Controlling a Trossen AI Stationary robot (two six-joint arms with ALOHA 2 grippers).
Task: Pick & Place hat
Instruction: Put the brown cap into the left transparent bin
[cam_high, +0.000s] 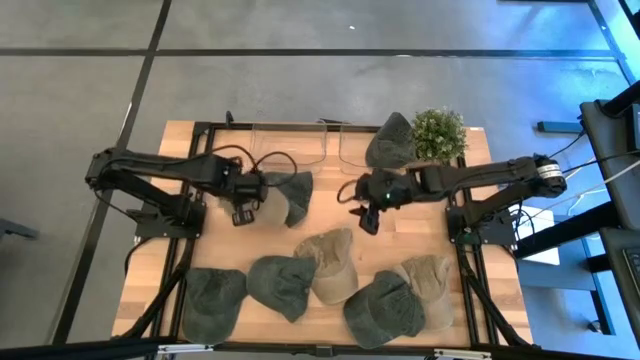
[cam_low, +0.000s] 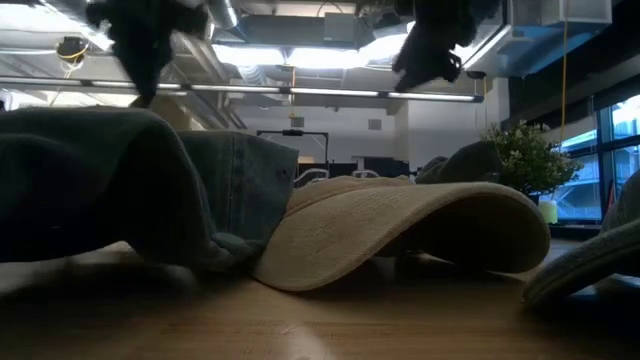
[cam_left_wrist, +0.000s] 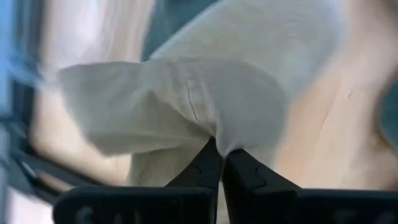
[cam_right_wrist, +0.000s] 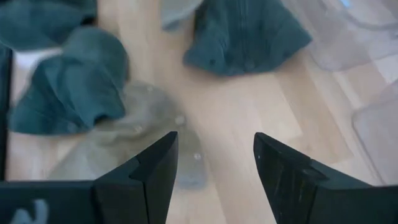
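Observation:
My left gripper (cam_high: 243, 207) is shut on a tan hat (cam_high: 287, 195) at the table's middle left. Its pale cloth (cam_left_wrist: 186, 106) fills the left wrist view. My right gripper (cam_high: 368, 215) hangs open over bare wood at the table's middle and touches nothing; its two fingers (cam_right_wrist: 155, 168) stand wide apart. Several more hats lie along the near edge: dark green ones (cam_high: 213, 300) (cam_high: 280, 285) (cam_high: 385, 308) and tan ones (cam_high: 330, 262) (cam_high: 428, 283). Another dark hat (cam_high: 390, 140) rests against the plant at the far edge. My left gripper pinches a fold of the hat's pale cloth (cam_left_wrist: 217, 134) between its two shut fingertips (cam_left_wrist: 205, 171). The fingers come from above, slanting down. The hat spreads out beyond the fingertips. Whether any part of it is on the table, I cannot tell.
A small potted plant (cam_high: 440, 135) stands at the far right. Two clear containers (cam_high: 290, 152) (cam_high: 352, 148) sit along the far edge. Bare wood (cam_high: 330, 205) lies between the two grippers.

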